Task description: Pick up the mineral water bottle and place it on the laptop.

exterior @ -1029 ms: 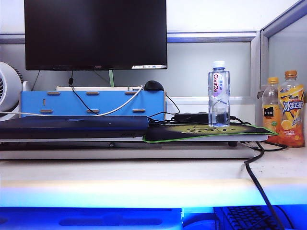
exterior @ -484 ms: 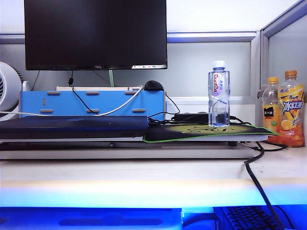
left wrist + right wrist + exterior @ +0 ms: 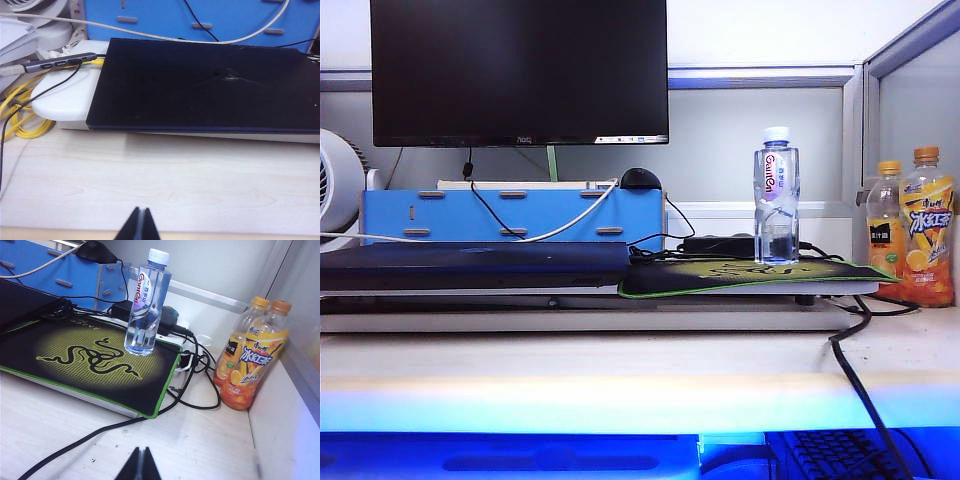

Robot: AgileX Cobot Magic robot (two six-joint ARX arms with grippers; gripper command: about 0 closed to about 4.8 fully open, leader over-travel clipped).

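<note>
The mineral water bottle [image 3: 776,195] [image 3: 146,304], clear with a white cap and red lettering, stands upright on the black-and-yellow mouse pad [image 3: 740,274] [image 3: 85,357]. The laptop [image 3: 470,265] [image 3: 210,85], a flat dark slab, lies closed left of the pad. My left gripper [image 3: 140,210] is shut and empty over the pale desk, short of the laptop's near edge. My right gripper [image 3: 141,450] is also shut and empty above the desk, well short of the bottle. Neither gripper shows in the exterior view.
Two orange-capped drink bottles [image 3: 912,228] [image 3: 247,356] stand by the right partition. Black cables [image 3: 190,375] trail over the desk near the pad. Behind are a blue box [image 3: 510,215], a big monitor [image 3: 520,70] and a white fan [image 3: 338,185]. Yellow cable [image 3: 22,115] coils left of the laptop.
</note>
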